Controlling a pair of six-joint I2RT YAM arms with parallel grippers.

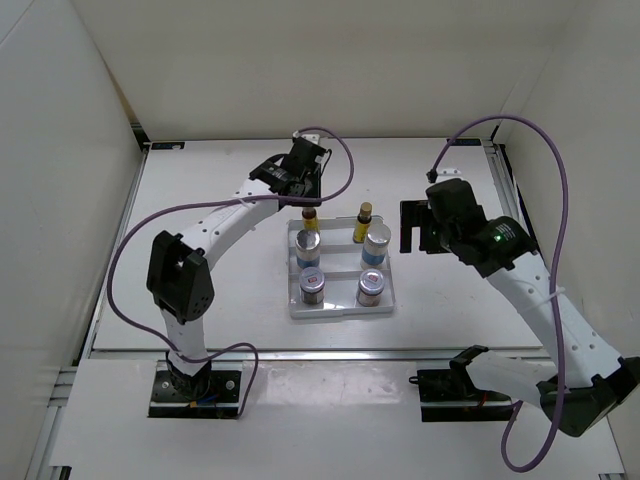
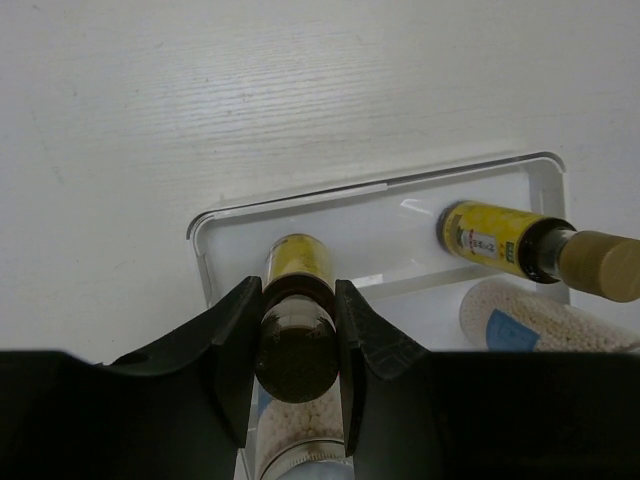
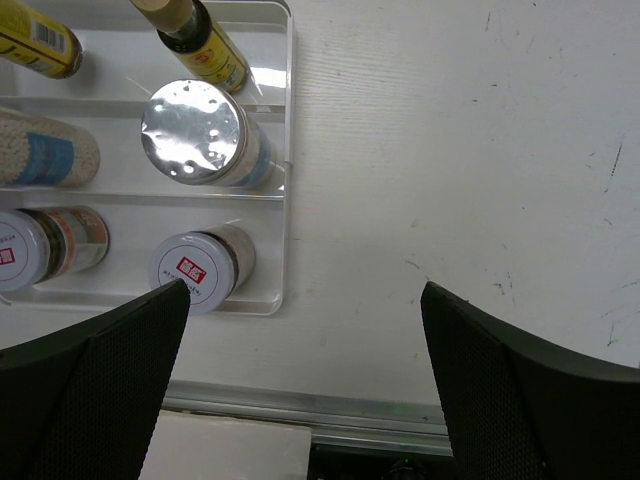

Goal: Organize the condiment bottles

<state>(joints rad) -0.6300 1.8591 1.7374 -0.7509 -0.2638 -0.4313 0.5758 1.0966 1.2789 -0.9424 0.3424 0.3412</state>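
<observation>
One amber bottle point(image 2: 296, 262) sits pinched inside the left gripper point(image 2: 295, 305), in the tray point(image 2: 203, 262).

We see a glossy plastic tray point(image 3: 289, 150), shiny dimpled silver cap point(image 3: 193, 130), glossy amber bottle point(image 2: 297, 258). The table point(image 3: 450, 150) is matt, faintly grained.

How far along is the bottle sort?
Nearly done. Five bottles stand in the tray, untouched. In hand: left gripper grips the sixth, an amber bottle, at the tray's far-left slot. Left: release and retract. Right gripper open, empty, beside the tray.
</observation>
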